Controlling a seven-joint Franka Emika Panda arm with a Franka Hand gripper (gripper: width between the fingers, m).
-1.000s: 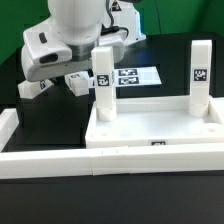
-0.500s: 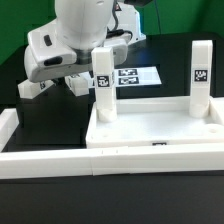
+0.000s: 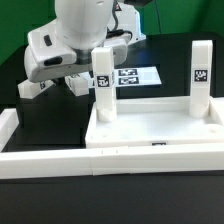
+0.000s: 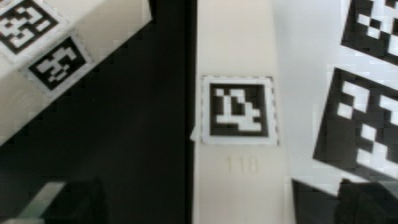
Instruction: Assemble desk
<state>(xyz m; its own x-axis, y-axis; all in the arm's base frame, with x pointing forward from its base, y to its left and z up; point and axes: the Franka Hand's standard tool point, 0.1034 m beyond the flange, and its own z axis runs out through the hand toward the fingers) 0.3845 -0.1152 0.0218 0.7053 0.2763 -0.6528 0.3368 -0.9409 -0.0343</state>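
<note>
The white desk top [image 3: 150, 128] lies at the front, rim up. Two white tagged legs stand upright in its back corner sockets: one at the left [image 3: 103, 85], one at the right [image 3: 200, 75]. My arm hangs over a loose leg behind the left leg. In the wrist view this loose leg [image 4: 237, 108] runs down the middle between my gripper [image 4: 210, 205] and its dark fingers [image 4: 71, 205], with a gap on each side. The gripper is open around the leg and does not touch it.
Two loose legs [image 3: 35, 88] [image 3: 76, 84] lie on the black table behind the desk top on the exterior view's left. The marker board [image 3: 135, 76] lies behind the left leg. White border rails run along the left [image 3: 8, 125] and front [image 3: 60, 160].
The arm has held still over the loose leg. The legs and desk top have not moved.
</note>
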